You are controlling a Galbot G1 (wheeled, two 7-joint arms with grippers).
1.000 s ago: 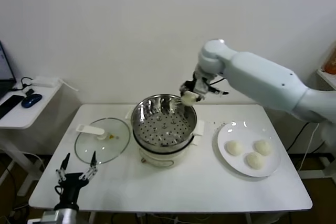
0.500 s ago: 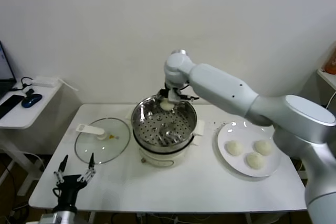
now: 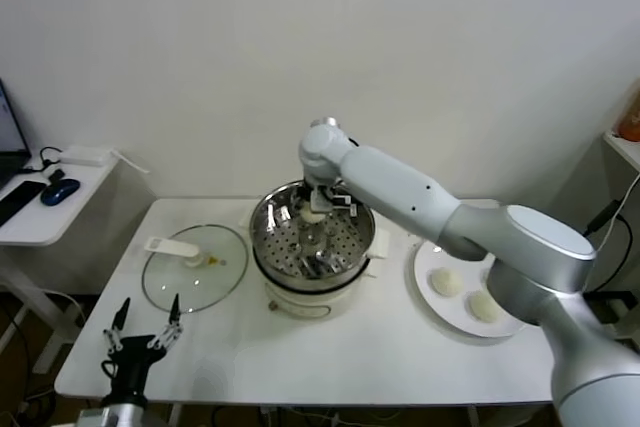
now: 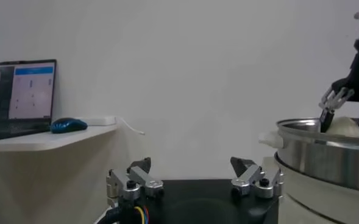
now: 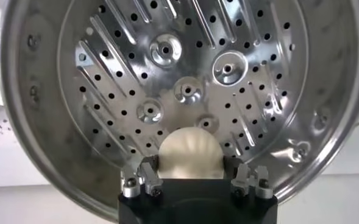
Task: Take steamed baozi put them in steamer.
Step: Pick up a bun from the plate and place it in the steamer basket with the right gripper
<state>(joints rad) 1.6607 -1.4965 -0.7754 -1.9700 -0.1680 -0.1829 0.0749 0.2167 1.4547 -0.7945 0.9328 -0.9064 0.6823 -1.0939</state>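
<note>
While I looked through the head view, the right gripper (image 3: 316, 209) hung over the far part of the steamer (image 3: 312, 247), and one baozi (image 3: 312, 215) sat between its fingers, so I judged the step was the release of this first bun into the basket. The right arm reached from the right side, stretched leftward across the white plate (image 3: 425, 282), where two more baozi (image 3: 447, 282) were visible. The left gripper (image 3: 143, 338) rested near the front left edge, idle, fingers spread, near the glass lid (image 3: 193, 267).

In the left wrist view, the left gripper (image 4: 194, 179) held nothing.

In the right wrist view, the bun (image 5: 190, 152) lay between the fingers (image 5: 147, 175), above the perforated floor (image 5: 185, 73); I could not tell if they gripped it or stood slightly apart. The next move called, in my judgement, for a wider opening, then a straight lift.
</note>
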